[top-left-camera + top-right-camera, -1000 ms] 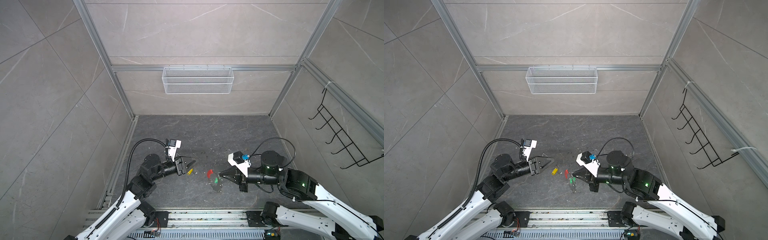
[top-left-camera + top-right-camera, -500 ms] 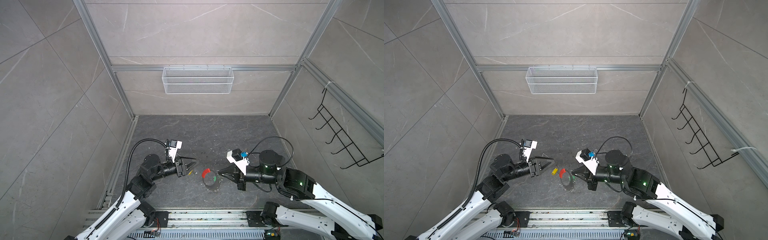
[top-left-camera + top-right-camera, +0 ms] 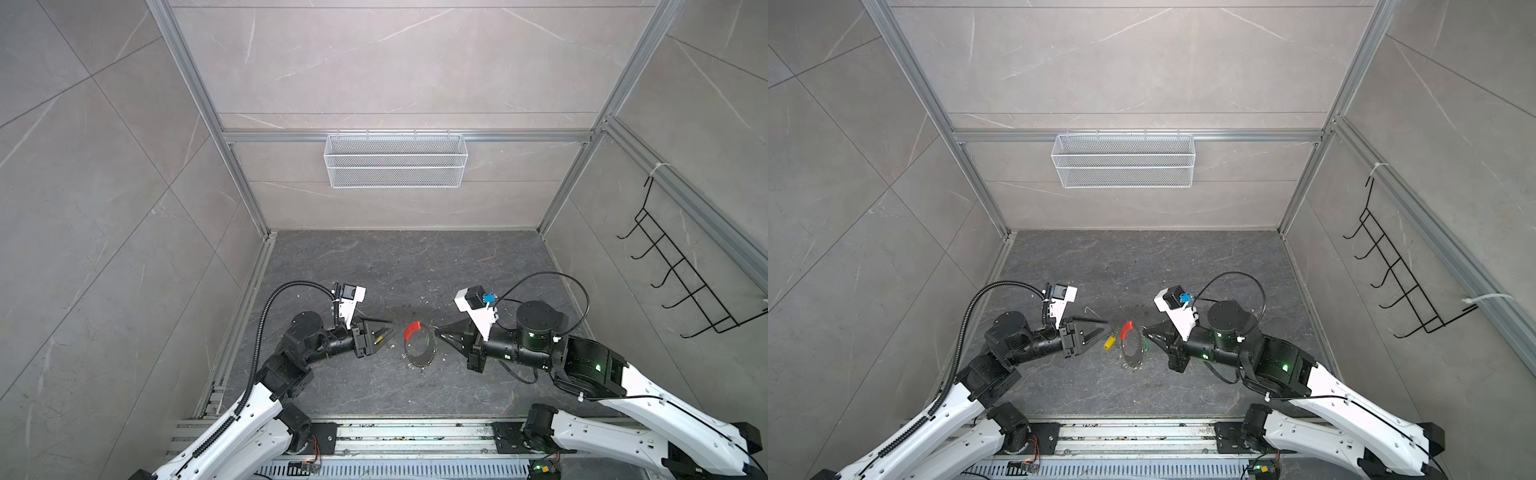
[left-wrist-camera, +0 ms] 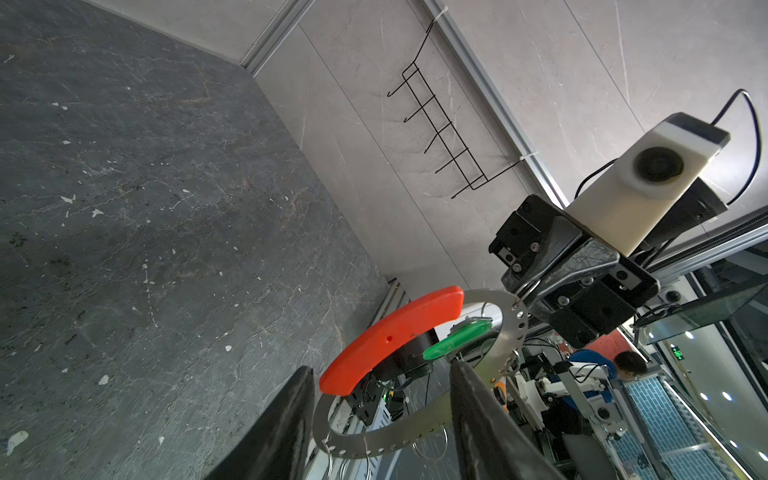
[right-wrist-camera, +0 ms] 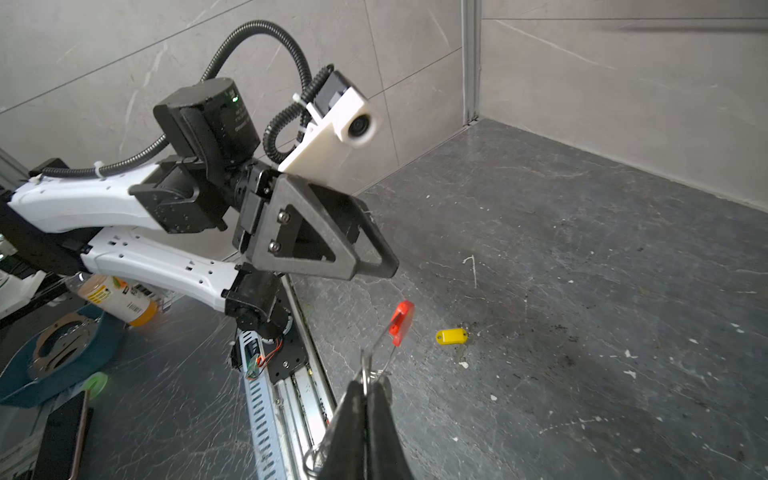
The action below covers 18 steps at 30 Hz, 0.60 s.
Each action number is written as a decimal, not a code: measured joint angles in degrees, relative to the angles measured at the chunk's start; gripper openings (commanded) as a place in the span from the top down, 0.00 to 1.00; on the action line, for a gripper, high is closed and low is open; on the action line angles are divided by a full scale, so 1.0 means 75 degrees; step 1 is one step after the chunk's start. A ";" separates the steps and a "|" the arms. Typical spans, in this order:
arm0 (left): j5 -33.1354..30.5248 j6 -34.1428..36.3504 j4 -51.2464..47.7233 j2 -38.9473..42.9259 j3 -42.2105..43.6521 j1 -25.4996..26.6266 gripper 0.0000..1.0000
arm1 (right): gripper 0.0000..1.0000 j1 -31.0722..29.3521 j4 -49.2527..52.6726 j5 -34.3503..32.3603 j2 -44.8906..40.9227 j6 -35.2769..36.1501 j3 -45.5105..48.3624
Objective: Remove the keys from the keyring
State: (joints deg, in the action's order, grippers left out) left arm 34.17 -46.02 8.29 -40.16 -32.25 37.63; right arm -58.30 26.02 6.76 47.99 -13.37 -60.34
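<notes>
Right gripper [image 3: 1144,330]: jaws closed on the rim of the keyring [image 3: 1126,329], pinching it together with a small split ring; the pinch shows plainly in the right wrist view [image 5: 368,386].
Keyring: lifted off the table [image 3: 1142,266], standing on edge between the two grippers, red sleeve on its upper arc.
Green key [image 4: 457,336]: hanging on the ring, inside the hoop, on the side toward the right gripper.
Yellow key [image 3: 1109,343]: off the ring, flat on the table, well below the left fingertips and the ring.
Left gripper [image 3: 1106,332]: about half open, holding nothing; tips aimed at the sleeve and close to it, with a narrow gap in both top views.
Small rings [image 3: 415,365]: dangling from the hoop's lowest edge, well above the table.
Open room: bare table behind the ring to the back wall, and wide to the right.
Edges: metal rail along the table's left side beside the left arm; front rail close under both arms.
</notes>
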 measured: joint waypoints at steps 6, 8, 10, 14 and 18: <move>-0.0093 -0.0058 0.0248 -0.0032 0.0329 0.0000 0.41 | 1.00 -0.0187 -0.0090 -0.0848 0.0003 -0.0233 0.0000; -0.0085 -0.0090 0.0414 -0.0038 0.0370 0.0000 0.42 | 1.00 -0.0219 -0.0111 -0.1026 0.0015 -0.0286 0.0000; -0.0076 -0.0117 0.0656 -0.0044 0.0379 0.0000 0.42 | 1.00 -0.0236 -0.0175 -0.1113 0.0067 -0.0321 0.0003; 0.0073 -0.0125 0.1282 -0.0099 0.0376 0.0000 0.42 | 1.00 -0.0306 -0.0245 -0.1230 0.0221 -0.0341 0.0003; 0.0306 -0.0125 0.1673 -0.0300 0.0335 0.0000 0.42 | 1.00 -0.0385 -0.0256 -0.1367 0.0259 -0.0341 0.0003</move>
State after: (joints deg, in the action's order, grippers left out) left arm 36.47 -46.96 20.84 -42.41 -29.74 37.63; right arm -61.19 24.10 -3.49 49.93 -15.92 -60.31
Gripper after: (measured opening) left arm 0.579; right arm 0.049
